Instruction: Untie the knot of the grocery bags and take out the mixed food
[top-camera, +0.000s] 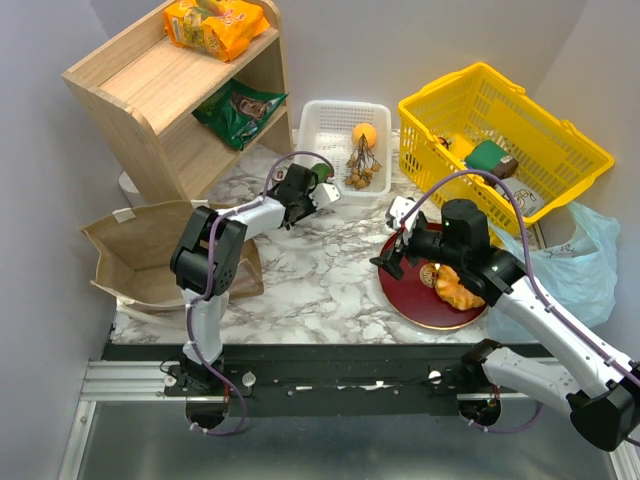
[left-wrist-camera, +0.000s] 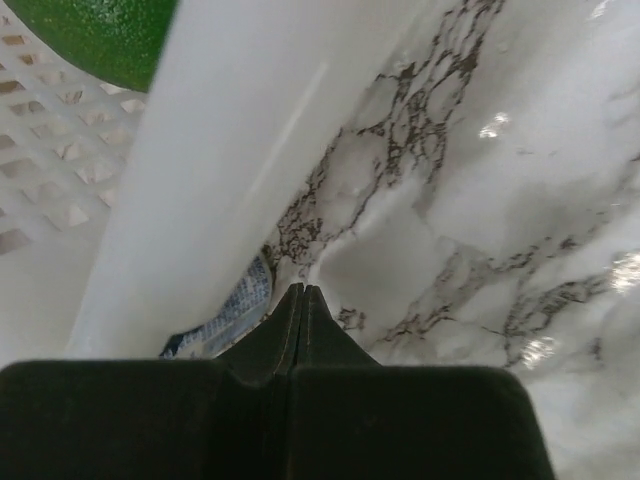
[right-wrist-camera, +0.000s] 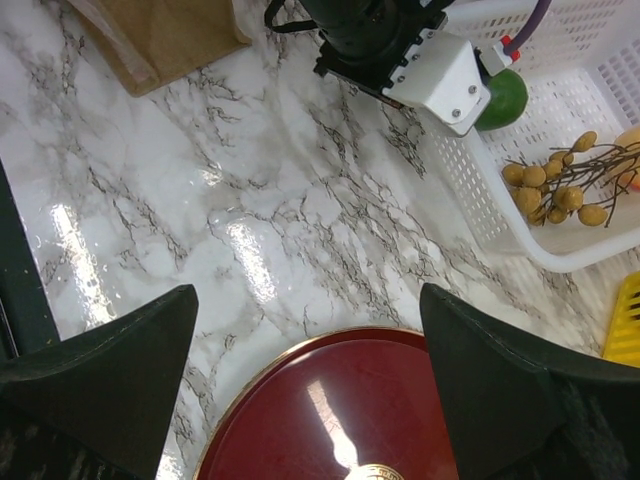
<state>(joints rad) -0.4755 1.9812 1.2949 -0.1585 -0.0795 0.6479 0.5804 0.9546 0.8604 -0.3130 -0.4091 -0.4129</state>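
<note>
My left gripper is shut and empty, its tips low over the marble beside the rim of the white basket. A dark green fruit lies just inside that basket. It shows in the top view with an orange fruit and a brown stemmed bunch. My right gripper is open and empty over the edge of the red plate. A croissant lies on the plate. The light blue bag lies at the right; no knot shows.
The brown paper bag lies open at the left. A wooden shelf holds an orange packet and a green packet. The yellow basket with goods stands at the back right.
</note>
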